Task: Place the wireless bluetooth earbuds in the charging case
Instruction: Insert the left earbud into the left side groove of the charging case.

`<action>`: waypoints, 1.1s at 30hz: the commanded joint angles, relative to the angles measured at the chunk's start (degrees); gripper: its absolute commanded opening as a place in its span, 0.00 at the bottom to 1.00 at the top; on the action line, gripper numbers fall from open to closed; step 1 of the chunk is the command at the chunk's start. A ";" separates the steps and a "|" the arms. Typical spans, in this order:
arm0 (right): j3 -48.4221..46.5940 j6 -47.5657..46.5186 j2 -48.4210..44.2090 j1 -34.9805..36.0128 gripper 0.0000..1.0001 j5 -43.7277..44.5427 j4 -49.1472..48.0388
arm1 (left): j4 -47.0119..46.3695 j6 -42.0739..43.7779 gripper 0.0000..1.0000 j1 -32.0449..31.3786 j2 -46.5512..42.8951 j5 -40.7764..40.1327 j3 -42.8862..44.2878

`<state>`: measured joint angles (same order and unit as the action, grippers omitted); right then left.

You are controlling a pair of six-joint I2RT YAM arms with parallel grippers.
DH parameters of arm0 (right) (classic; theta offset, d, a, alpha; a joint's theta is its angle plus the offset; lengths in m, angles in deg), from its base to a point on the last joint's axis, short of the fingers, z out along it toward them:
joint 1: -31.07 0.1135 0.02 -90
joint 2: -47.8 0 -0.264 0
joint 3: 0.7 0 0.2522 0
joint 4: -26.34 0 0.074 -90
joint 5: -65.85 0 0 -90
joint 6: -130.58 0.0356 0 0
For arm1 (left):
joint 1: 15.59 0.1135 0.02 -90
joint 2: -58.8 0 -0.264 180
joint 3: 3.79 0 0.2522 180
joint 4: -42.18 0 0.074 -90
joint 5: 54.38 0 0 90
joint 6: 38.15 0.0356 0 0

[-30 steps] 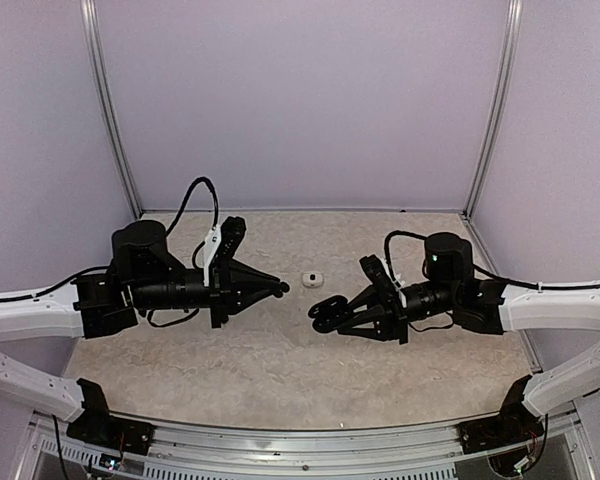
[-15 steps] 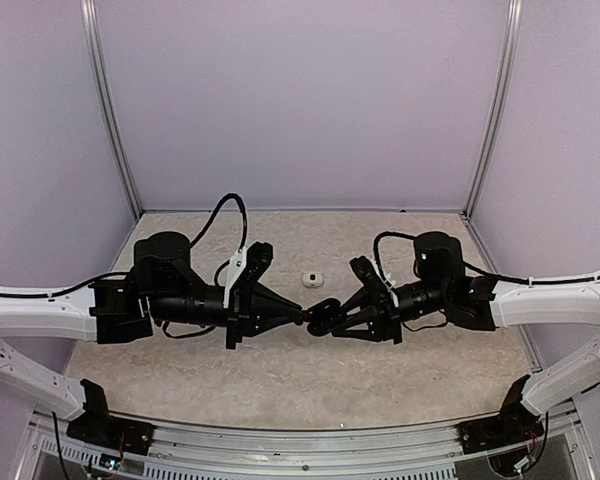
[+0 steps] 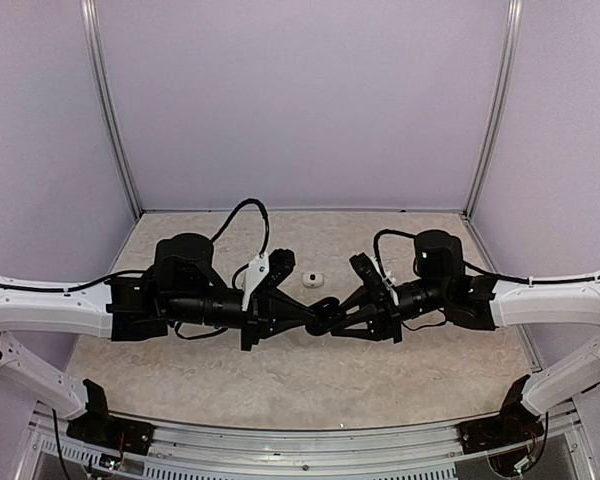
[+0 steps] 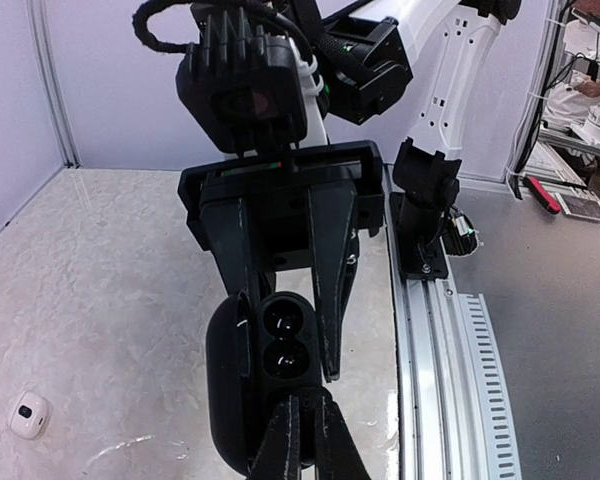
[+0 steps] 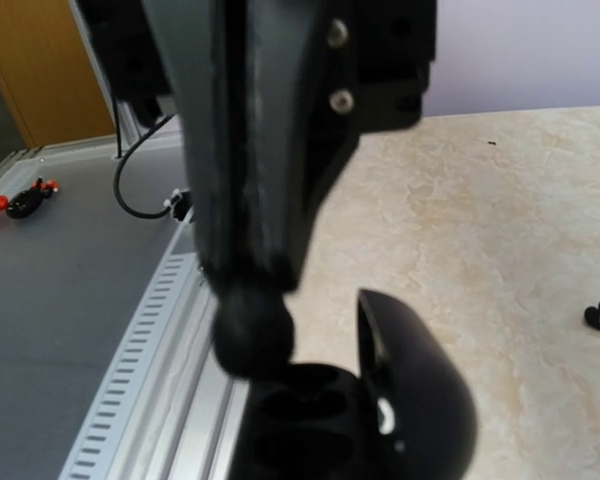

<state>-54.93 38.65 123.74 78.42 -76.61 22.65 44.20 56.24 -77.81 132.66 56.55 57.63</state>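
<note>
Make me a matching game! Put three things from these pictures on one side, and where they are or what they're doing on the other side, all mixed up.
Things:
1. open glossy black charging case
2. small white pebble-shaped case
3. left gripper

States:
A. shut, tip at the two sockets
B. lying on the marbled table
C. clamped by the right gripper

Pairs: 1-C, 2-B, 3-A.
</note>
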 commanded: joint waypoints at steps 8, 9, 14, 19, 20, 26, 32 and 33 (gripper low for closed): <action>-0.84 0.50 -0.97 0.79 0.00 -1.85 -2.37 | 1.86 1.15 0.00 -0.45 1.89 -1.62 1.58; -0.84 0.59 -1.04 0.79 0.00 -1.78 -2.47 | 2.01 1.28 0.00 -0.45 2.02 -1.63 1.64; -0.75 1.28 -1.31 0.84 0.00 -1.76 -4.12 | 2.43 1.39 0.00 -0.41 2.68 -1.22 1.69; -0.82 1.78 -1.79 0.96 0.00 -1.91 -5.79 | 2.71 1.68 0.00 -0.42 3.62 -0.47 2.34; -0.90 1.76 -1.98 0.98 0.00 -1.98 -5.95 | 2.84 1.76 0.00 -0.38 3.80 -0.23 2.47; -1.32 1.78 -3.39 1.00 0.00 -2.07 -6.50 | 4.02 2.42 0.00 -0.40 5.20 1.26 2.87; -1.13 1.80 -3.87 1.16 0.00 -1.96 -5.98 | 5.24 2.39 0.00 -0.39 5.81 0.60 3.84; -0.99 1.76 -3.87 1.14 0.00 -1.87 -5.89 | 5.39 2.50 0.01 -0.43 5.24 -0.40 3.96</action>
<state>-54.90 40.22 122.10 78.60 -77.05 21.88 45.97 57.83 -77.81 136.34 57.25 60.30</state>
